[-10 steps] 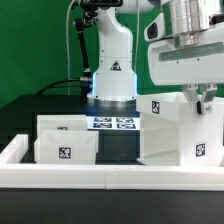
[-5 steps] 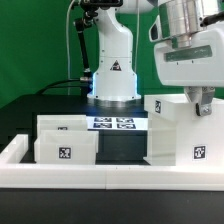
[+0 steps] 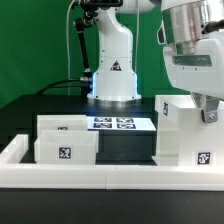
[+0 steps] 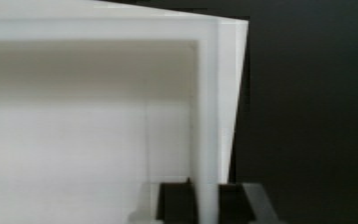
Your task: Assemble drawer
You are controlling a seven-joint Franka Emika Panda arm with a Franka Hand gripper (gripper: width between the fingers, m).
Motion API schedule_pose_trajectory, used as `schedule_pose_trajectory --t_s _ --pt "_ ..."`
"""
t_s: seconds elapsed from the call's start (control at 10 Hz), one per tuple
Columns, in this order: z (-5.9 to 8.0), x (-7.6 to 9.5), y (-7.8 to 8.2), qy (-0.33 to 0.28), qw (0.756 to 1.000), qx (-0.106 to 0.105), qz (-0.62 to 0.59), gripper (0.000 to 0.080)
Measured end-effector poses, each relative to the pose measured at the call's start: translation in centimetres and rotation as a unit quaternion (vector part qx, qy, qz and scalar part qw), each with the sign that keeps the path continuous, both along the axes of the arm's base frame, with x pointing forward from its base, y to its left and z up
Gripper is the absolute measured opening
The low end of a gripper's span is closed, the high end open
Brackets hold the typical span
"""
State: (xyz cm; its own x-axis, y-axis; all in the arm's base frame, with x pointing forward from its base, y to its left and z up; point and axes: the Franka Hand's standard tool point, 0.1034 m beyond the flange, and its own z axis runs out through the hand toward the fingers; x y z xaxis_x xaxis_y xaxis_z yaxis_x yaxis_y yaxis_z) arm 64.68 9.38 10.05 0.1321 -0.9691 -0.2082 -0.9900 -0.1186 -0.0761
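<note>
Running along the bottom of the exterior view, a long low white rail [image 3: 110, 176] edges the bench [image 3: 125, 150] nearest the camera. Just behind it, at the lower left of the frame, we see the front box [image 3: 65, 149], a low white part with a square tag on its facing side. The rear box [image 3: 64, 124] sits close behind it and looks slightly higher in the frame.

At the exterior view's right, the casing [image 3: 186, 135] stands on the bench, well apart from the two boxes. One tag shows near its upper left corner and another low on its front face. The gripper [image 3: 211, 112] comes down from the upper right of the frame onto the casing's top right part.

In the wrist view, the gripper [image 4: 213, 206] is closed narrowly. Its dark fingers [image 4: 176, 205] press either side of the thin edge of a casing [image 4: 87, 110] wall, so we read it as holding that wall.

Farther back, at the middle of the exterior view, the marker board [image 3: 117, 123] lies flat on the bench. Behind it rises the white robot base [image 3: 113, 75].
</note>
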Motion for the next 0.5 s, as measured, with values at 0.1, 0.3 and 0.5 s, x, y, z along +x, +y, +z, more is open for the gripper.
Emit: schedule_pose_trajectory --t_s 0.1,0.3,0.5 --pt "0.0 0.11 0.02 0.005 1.0 0.001 0.002 0.0039" --pt "-0.01 0.03 0.02 0.006 1.0 0.001 0.004 0.0039" --pt "-0.05 0.02 0.04 0.005 1.0 0.001 0.006 0.0153"
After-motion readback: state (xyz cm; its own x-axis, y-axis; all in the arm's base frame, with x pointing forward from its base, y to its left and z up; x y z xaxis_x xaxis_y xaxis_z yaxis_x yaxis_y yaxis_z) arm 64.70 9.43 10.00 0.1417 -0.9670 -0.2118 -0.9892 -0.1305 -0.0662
